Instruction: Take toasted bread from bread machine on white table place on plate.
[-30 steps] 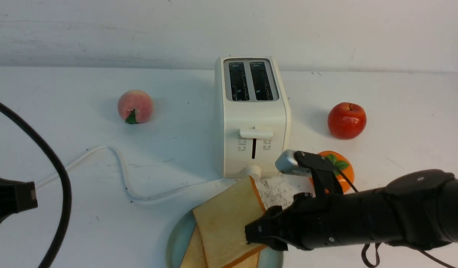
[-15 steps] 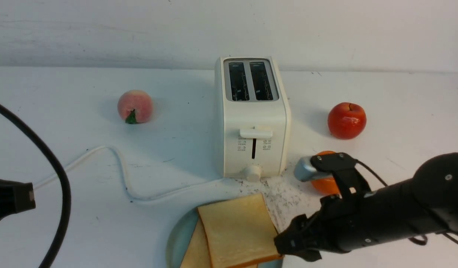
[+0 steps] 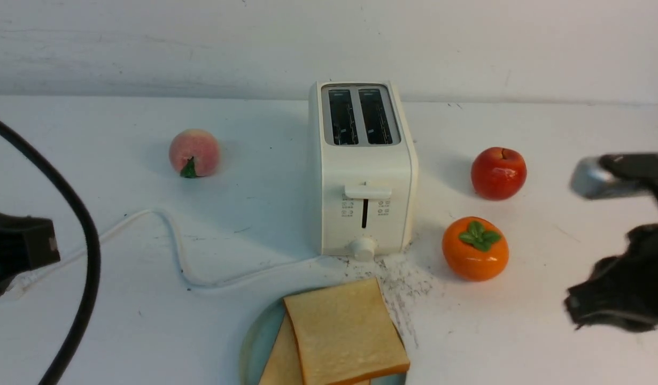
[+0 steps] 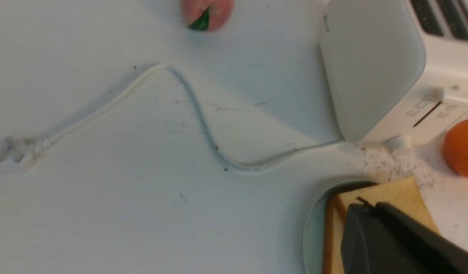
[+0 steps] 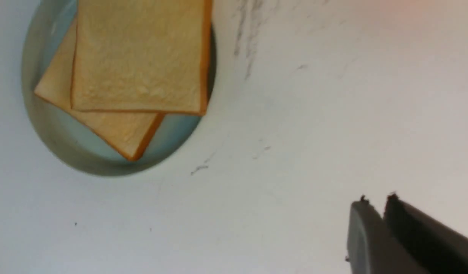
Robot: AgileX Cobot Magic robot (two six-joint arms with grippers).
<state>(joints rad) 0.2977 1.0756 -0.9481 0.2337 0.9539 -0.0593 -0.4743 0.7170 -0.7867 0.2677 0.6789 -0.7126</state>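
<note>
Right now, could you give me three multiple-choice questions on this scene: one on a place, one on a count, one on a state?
1. Where is the toast?
A) in the toaster
B) on the bare table
C) on the plate

2. How many fruits are there?
A) one
B) three
C) five

3. The right gripper is:
A) shut, holding nothing
B) gripping the toast
C) wide open

Answers:
1. C: both slices lie stacked on the plate.
2. B: there are a peach, an apple and an orange fruit.
3. A: its fingers stand together with nothing between them, away from the plate.
</note>
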